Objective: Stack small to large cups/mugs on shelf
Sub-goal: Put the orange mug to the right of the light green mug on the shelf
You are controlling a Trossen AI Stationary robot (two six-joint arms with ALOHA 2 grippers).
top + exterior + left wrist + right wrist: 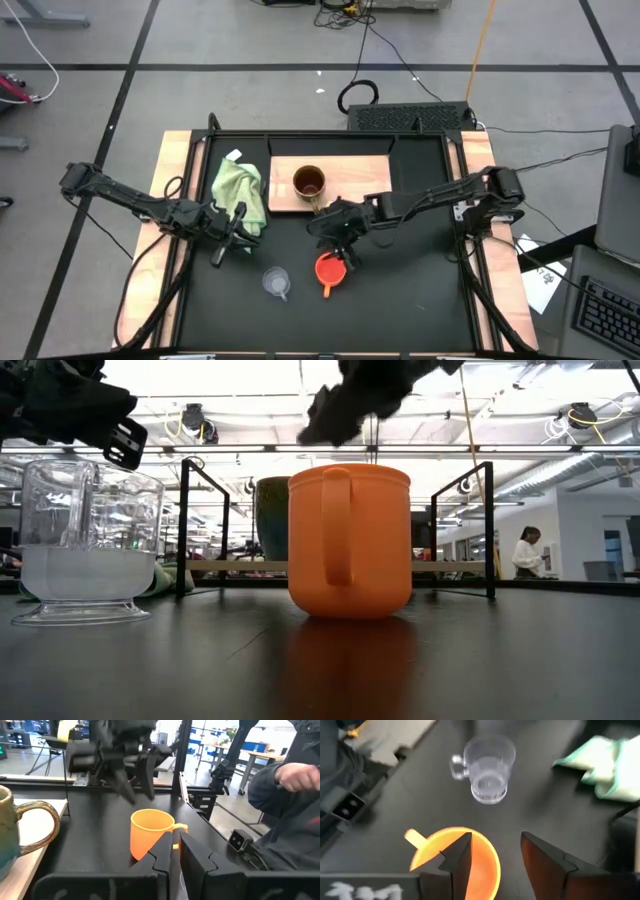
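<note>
One orange cup (329, 269) upright on table; handle toward front edge.

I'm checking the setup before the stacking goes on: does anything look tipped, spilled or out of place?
Nothing is tipped or spilled. The brown mug stands upright on the wooden shelf; the orange cup and clear cup stand upright on the black table. The one stray item is a crumpled green cloth beside the shelf.
</note>
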